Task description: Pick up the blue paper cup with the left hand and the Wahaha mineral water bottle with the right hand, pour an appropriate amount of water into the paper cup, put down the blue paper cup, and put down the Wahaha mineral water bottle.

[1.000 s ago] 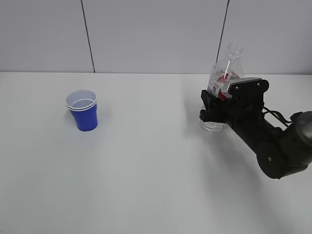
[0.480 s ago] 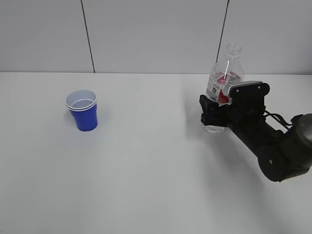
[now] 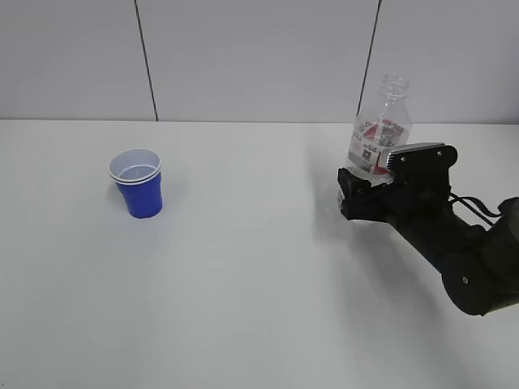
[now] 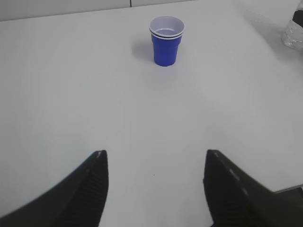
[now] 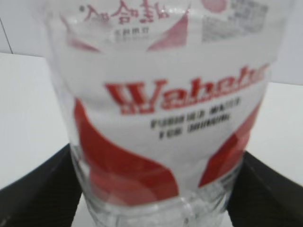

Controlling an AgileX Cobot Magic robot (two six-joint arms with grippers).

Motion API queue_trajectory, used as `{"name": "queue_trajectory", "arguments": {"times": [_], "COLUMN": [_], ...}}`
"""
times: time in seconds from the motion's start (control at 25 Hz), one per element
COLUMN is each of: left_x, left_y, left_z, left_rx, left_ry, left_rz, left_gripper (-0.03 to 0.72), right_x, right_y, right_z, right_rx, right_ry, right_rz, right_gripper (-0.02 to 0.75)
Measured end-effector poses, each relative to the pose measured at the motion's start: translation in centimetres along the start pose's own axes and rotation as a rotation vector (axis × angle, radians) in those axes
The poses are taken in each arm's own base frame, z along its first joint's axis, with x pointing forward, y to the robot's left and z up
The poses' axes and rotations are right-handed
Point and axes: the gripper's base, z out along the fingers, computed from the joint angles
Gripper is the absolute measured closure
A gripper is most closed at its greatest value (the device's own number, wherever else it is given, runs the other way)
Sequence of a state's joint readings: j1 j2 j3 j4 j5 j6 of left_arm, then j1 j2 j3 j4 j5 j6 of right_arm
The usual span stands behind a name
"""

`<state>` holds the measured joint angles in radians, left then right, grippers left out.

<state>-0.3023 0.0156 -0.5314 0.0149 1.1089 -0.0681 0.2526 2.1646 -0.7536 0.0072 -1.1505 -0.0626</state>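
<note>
The blue paper cup (image 3: 138,182) stands upright on the left of the white table, white inside with a doubled rim. In the left wrist view the cup (image 4: 166,40) is far ahead of my left gripper (image 4: 155,165), which is open and empty. The Wahaha mineral water bottle (image 3: 381,134) stands upright at the right, capless; its base is hidden behind my right gripper (image 3: 350,197). In the right wrist view the bottle (image 5: 161,109) fills the frame between the black fingers (image 5: 38,189) of my right gripper (image 5: 156,189), which stand apart at its sides without gripping it.
The white table (image 3: 243,284) runs back to a grey panelled wall (image 3: 243,57). The left arm does not show in the exterior view. The bottle's base (image 4: 293,33) shows at the left wrist view's top right corner.
The right jaws have widened and the right arm has drawn back, low and to the right. The bottle is still upright. The cup has not moved.
</note>
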Motion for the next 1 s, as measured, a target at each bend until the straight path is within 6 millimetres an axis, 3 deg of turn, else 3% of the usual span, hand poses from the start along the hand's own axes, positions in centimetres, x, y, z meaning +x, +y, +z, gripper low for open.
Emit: {"name": "queue_trajectory", "arguments": {"times": [0.28,1.0], "left_x": [0.0,-0.02], "left_y": [0.0,0.0], "left_z": [0.0,0.0], "left_rx": [0.0,0.0], "left_ry": [0.0,-0.002], "left_rz": [0.0,0.0], "left_gripper": [0.207,0.208], "right_x": [-0.03,-0.08], "right_y": [0.0,0.16], "right_z": [-1.15,-1.25], "right_rx": [-0.002,-0.021], "right_ry": [0.022,0.025], "right_rz": [0.0,-0.028], "right_gripper": [0.107,0.129]}}
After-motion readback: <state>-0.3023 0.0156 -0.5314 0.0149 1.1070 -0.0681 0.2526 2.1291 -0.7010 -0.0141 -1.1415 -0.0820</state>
